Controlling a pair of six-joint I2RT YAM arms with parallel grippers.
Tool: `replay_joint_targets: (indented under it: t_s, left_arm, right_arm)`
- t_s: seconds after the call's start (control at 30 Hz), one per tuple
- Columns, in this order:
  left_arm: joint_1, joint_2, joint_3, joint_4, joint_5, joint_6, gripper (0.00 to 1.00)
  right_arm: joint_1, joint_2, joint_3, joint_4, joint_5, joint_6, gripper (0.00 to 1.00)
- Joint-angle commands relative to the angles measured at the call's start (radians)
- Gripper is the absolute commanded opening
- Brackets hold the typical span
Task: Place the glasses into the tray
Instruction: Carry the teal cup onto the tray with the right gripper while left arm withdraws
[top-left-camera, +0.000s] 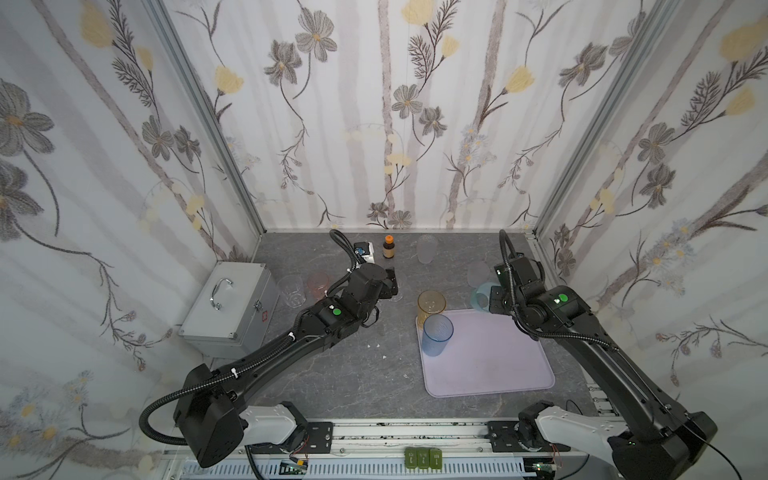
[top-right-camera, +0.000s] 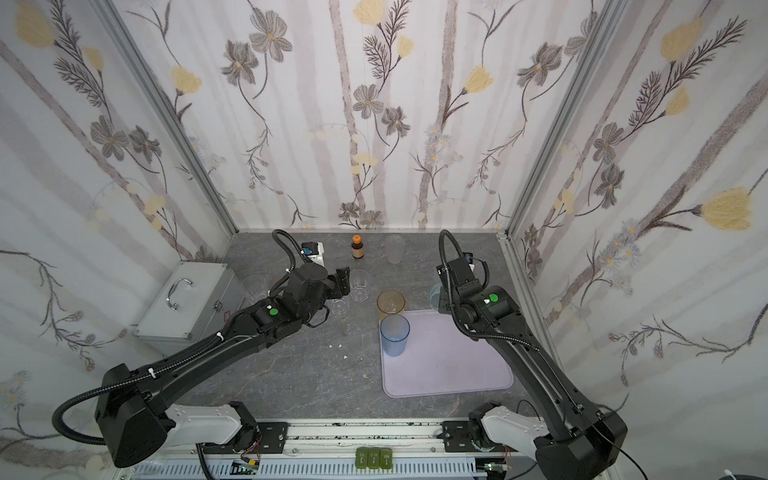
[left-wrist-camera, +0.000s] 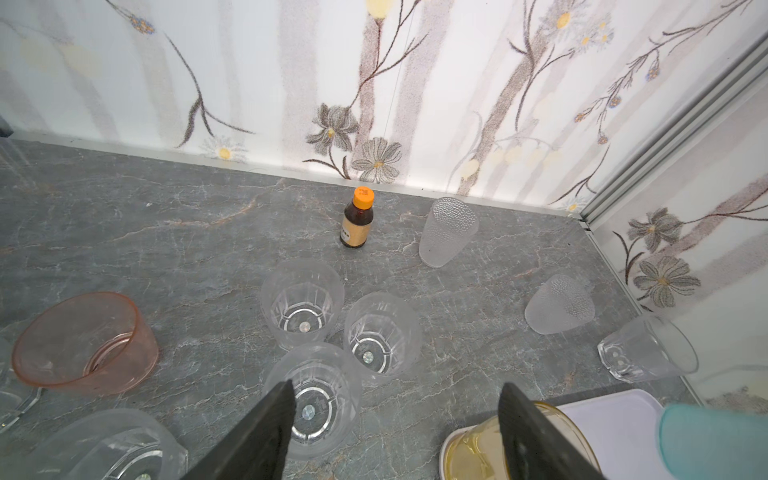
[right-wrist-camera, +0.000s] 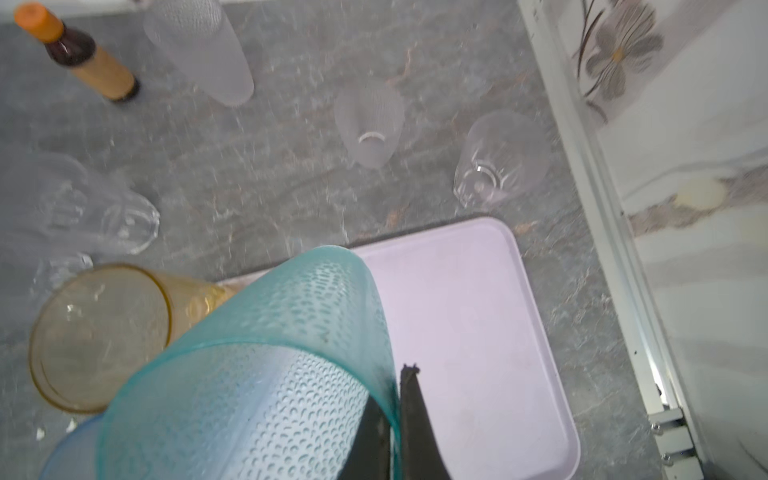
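- The grey tabletop (top-left-camera: 332, 374) carried everything. Taking the back wall as 12 o'clock, the silver case (top-left-camera: 232, 307) sat at 9 o'clock, clear of your work.
- The lilac tray (top-left-camera: 498, 365) lay at 4 o'clock, within the right arm's easy reach, with most of its floor bare.
- The amber glass (top-left-camera: 431, 305) and blue glass (top-left-camera: 436, 334) stood upright at the tray's 10 o'clock corner. I judge they were packed close to leave room for the rest.
- The teal glass (right-wrist-camera: 270, 353) was at the tray's 12 o'clock edge; I cannot tell whether it touched down. Your right fingers (right-wrist-camera: 395, 390) pinched its thin wall, one inside and one outside.
- Your left fingers (left-wrist-camera: 395, 388) stood wide apart, holding nothing, above a clear faceted glass (left-wrist-camera: 316, 399) at 10 o'clock from the tray. They were probably lining up a pick.
- The pink glass (left-wrist-camera: 83, 345) and frosted glass (left-wrist-camera: 449, 232) stood outside the tray.
- The brown bottle (left-wrist-camera: 357, 220) stood at 12 o'clock, no part of your job.
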Motion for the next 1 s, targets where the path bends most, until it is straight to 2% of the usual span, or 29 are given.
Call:
replay_joint_targets:
  t_s: [0.0, 0.13, 0.3, 0.53, 0.7, 0.97]
  left_arm:
    - [0.014, -0.009, -0.04, 0.098, 0.032, -0.043, 0.79]
    - [0.018, -0.017, -0.086, 0.119, 0.043, -0.067, 0.79]
    - [0.024, -0.022, -0.129, 0.148, 0.064, -0.079, 0.79]
    - [0.029, -0.029, -0.154, 0.168, 0.089, -0.094, 0.78]
    - [0.03, -0.026, -0.166, 0.176, 0.104, -0.104, 0.78]
    - [0.031, -0.015, -0.164, 0.18, 0.116, -0.101, 0.78]
  right_arm:
    - [0.022, -0.061, -0.091, -0.056, -0.117, 0.087, 0.0]
    - [0.116, -0.117, -0.2, -0.06, -0.186, 0.175, 0.0]
    - [0.261, -0.115, -0.265, -0.049, -0.235, 0.28, 0.0]
    - [0.404, -0.029, -0.248, -0.031, -0.247, 0.319, 0.0]
    - [0.453, 0.038, -0.211, -0.025, -0.223, 0.318, 0.02]
    - [0.466, 0.12, -0.202, 0.026, -0.217, 0.285, 0.04]
